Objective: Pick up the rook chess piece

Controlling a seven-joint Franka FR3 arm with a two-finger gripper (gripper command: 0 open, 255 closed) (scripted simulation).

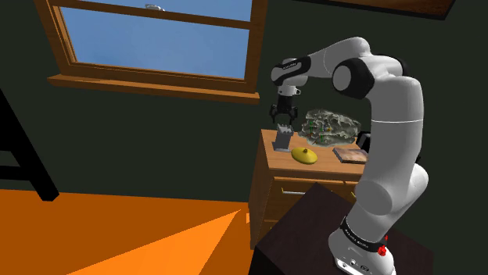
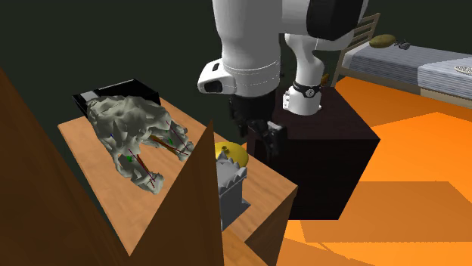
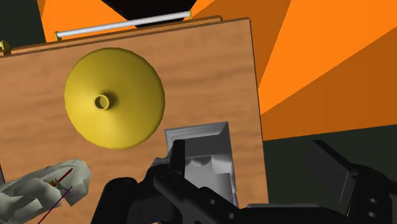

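The end effector [image 3: 249, 153] hangs just above the grey rook [image 3: 205, 154], its fingers apart and holding nothing. The rook stands upright at the corner of the wooden surface [image 3: 38, 95], its notched top facing the end effector, so its long axis runs roughly in line with the approach. It does not sit centred in the gap. It lies under one finger [image 3: 177, 159], well off from the other. The yellow cone-shaped thing [image 3: 114, 100] lies just beside the rook. I judge that a small sideways shift should come before the descent.
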